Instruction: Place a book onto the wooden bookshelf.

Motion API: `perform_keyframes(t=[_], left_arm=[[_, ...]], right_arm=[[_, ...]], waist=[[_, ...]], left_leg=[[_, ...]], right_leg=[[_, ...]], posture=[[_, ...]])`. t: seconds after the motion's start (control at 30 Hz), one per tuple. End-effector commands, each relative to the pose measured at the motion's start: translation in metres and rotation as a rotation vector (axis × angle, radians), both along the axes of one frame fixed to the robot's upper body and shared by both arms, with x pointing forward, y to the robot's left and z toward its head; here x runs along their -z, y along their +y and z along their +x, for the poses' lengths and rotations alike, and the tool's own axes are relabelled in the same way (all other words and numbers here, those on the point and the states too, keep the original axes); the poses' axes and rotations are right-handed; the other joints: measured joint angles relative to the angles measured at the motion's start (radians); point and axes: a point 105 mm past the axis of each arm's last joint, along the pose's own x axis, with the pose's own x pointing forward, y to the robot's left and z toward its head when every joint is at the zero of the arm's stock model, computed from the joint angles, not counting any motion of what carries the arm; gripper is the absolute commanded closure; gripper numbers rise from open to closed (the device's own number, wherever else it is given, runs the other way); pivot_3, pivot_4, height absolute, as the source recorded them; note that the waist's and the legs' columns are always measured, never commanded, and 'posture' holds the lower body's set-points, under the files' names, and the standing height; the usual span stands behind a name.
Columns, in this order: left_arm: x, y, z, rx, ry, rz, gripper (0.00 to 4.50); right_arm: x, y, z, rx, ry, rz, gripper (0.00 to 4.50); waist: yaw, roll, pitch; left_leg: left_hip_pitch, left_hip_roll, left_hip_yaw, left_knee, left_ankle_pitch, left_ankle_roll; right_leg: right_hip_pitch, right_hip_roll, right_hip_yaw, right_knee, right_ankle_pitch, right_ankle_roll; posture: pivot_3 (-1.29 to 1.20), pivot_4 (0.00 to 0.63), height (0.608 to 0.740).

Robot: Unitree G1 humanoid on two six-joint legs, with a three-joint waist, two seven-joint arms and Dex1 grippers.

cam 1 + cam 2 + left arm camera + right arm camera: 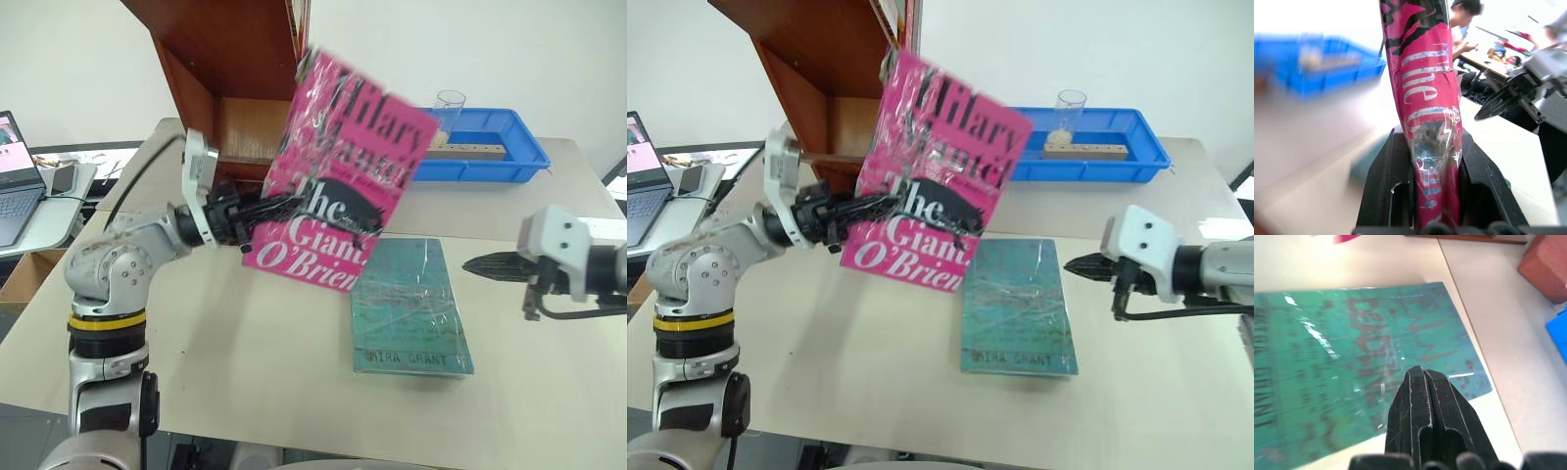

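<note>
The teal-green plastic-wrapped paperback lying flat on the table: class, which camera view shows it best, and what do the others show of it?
The left eye view shows the teal-green paperback best: the whole cover, flat on the table, author line readable. The right eye view shows much the same. The right wrist view gives a close partial cover behind the shut right gripper. The left wrist view gives nothing clear of it.

— What stands between the lifted bright pink wrapped paperback (338,171) and the tall reddish-brown wooden bookshelf (230,69)?
— Nothing; the book's top edge is already close before the shelf's open front.
— And lower down?
— The teal-green book (409,305) lies flat on the pale surface (255,362); a blue plastic tray (490,145) stands behind, well to the right.
</note>
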Motion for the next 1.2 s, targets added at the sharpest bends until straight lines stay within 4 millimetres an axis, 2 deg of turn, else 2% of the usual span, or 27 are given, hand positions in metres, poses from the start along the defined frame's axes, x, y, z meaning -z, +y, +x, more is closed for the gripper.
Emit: perform_keyframes(t=[0.03,0.1,0.13,0.23,0.37,0.47,0.53,0.67,0.97,1.2], left_arm=[[-0.032,-0.026,-0.014,0.063,-0.346,0.095,4.05],[-0.046,-0.029,-0.002,-0.030,-0.544,0.143,4.05],[-0.054,-0.028,0.007,-0.105,-0.707,0.207,4.05],[-0.071,-0.026,0.017,-0.185,-1.048,0.350,4.06],[-0.083,-0.023,0.023,-0.211,-1.315,0.495,4.07],[-0.083,-0.010,0.035,-0.236,-1.402,0.632,4.07],[-0.083,0.005,0.044,-0.269,-1.412,0.713,4.07],[-0.070,0.031,0.059,-0.284,-1.352,0.870,4.07],[-0.042,0.072,0.075,-0.319,-1.168,1.087,4.07],[-0.040,0.089,0.079,-0.380,-1.092,1.130,4.07]], right_arm=[[-0.033,0.013,-0.011,-0.025,-0.057,0.060,4.50],[-0.040,0.020,-0.015,-0.035,-0.058,0.101,4.50],[-0.045,0.024,-0.016,-0.041,-0.065,0.126,4.50],[-0.055,0.030,-0.018,-0.032,-0.073,0.178,4.50],[-0.068,0.030,-0.017,-0.007,-0.095,0.216,4.50],[-0.080,0.033,-0.014,-0.009,-0.139,0.240,4.50],[-0.091,0.035,-0.010,-0.014,-0.193,0.265,4.50],[-0.110,0.042,0.001,-0.019,-0.269,0.328,4.50],[-0.110,0.049,0.010,-0.046,-0.268,0.336,4.50],[-0.110,0.050,0.013,-0.055,-0.275,0.342,4.50]], waist=[[-0.001,0.000,0.000],[-0.006,0.000,0.000],[-0.008,0.000,0.000],[-0.011,0.000,0.000],[-0.007,0.000,0.000],[-0.003,0.000,0.000],[-0.004,0.001,0.000],[-0.012,0.002,0.000],[-0.003,0.009,-0.004],[-0.005,0.009,-0.004]], left_leg=[[0.000,0.000,0.000,0.000,0.000,0.000],[0.001,0.001,0.000,0.000,0.000,0.000],[0.001,0.001,0.000,0.000,0.000,0.000],[0.002,0.000,-0.001,-0.001,0.000,0.000],[0.000,0.000,0.000,0.000,0.000,0.001],[-0.002,0.000,0.000,0.000,0.000,0.001],[-0.003,0.000,0.000,0.000,0.000,0.001],[-0.003,0.001,0.000,-0.001,0.000,0.001],[-0.007,0.001,0.001,0.000,0.000,0.002],[-0.007,0.002,0.001,-0.001,0.001,0.003]], right_leg=[[0.003,0.000,0.000,0.000,0.000,0.000],[0.003,0.001,0.000,0.001,0.000,0.000],[0.004,0.001,0.000,0.001,0.000,0.000],[0.004,0.001,0.001,0.001,0.000,0.000],[0.003,0.001,0.001,-0.001,0.000,0.000],[0.000,0.001,0.002,-0.001,0.001,0.000],[-0.002,0.001,0.002,0.001,0.000,0.000],[-0.006,0.001,0.002,0.004,0.000,0.000],[-0.008,0.001,0.001,0.005,0.000,0.000],[-0.008,0.002,0.001,0.006,0.000,0.000]], posture=[[0.00,0.150,0.673],[0.00,0.150,0.673],[0.00,0.150,0.673],[0.00,0.150,0.673],[0.00,0.150,0.673],[0.00,0.150,0.673],[0.00,0.150,0.673],[0.00,0.150,0.673],[0.00,0.150,0.673],[0.00,0.150,0.673]])
